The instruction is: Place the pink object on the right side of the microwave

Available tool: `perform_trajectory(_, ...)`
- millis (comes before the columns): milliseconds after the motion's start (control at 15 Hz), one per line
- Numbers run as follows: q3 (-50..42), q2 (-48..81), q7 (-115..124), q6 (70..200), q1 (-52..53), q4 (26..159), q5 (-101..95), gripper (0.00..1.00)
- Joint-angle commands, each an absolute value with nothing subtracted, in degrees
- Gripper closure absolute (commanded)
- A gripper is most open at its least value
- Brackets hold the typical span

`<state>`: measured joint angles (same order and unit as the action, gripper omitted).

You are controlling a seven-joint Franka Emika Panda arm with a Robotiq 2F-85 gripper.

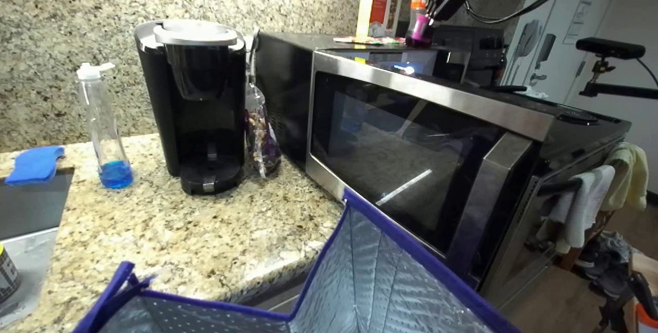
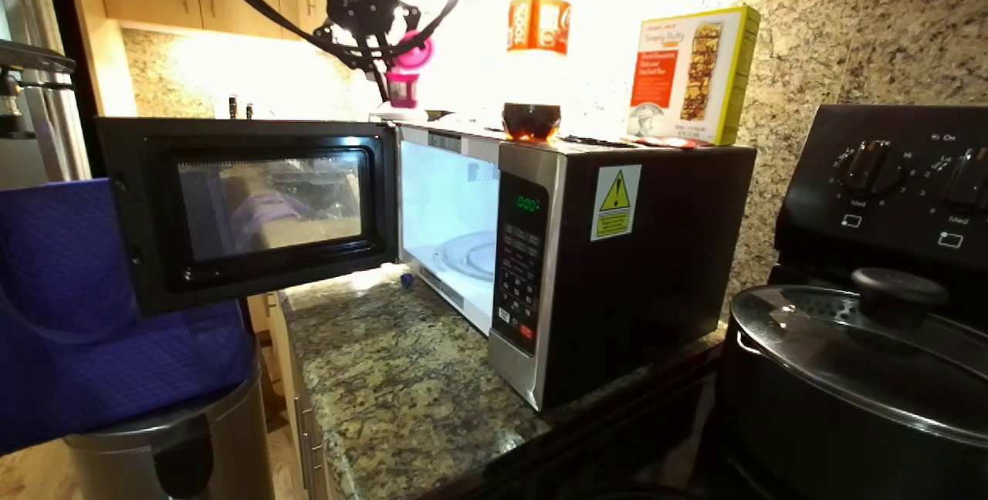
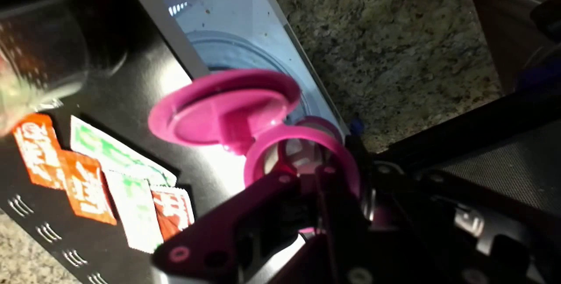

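The pink object, a small magenta cup with its round lid flipped open, shows in both exterior views (image 1: 420, 24) (image 2: 403, 89) and in the wrist view (image 3: 228, 108). My gripper (image 1: 431, 13) (image 2: 386, 83) (image 3: 368, 196) points down, its fingers nearly together, with pink showing between them at the cup's rim. The cup is over the hinge-side front part of the microwave's top (image 2: 641, 276); I cannot tell whether it touches. The black and silver microwave also shows in an exterior view (image 1: 288, 81). Its door (image 2: 255, 211) is open and its inside is lit.
A bottle with a red-orange label (image 2: 538, 33) and a snack bar box (image 2: 679, 76) stand on the microwave's top. Several flat packets (image 3: 122, 152) lie there too. A lidded pot (image 2: 849, 384), a coffee maker (image 1: 200, 112) and a blue bag (image 1: 390, 266) are nearby.
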<state>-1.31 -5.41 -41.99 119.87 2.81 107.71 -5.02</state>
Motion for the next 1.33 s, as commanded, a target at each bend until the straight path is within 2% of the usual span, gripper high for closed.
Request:
perform_trajectory(0, -1.25, -6.40, -41.70, 120.39, 2.26, 109.04, -4.82, 0.90)
perform_trajectory(733, -3.91, -7.59, -23.29, 113.18, -1.24, 108.20, -7.92, 0.91)
perform_trajectory(1267, -9.52, -3.94, -24.03, 110.17, -5.29, 96.72, -5.08, 0.91)
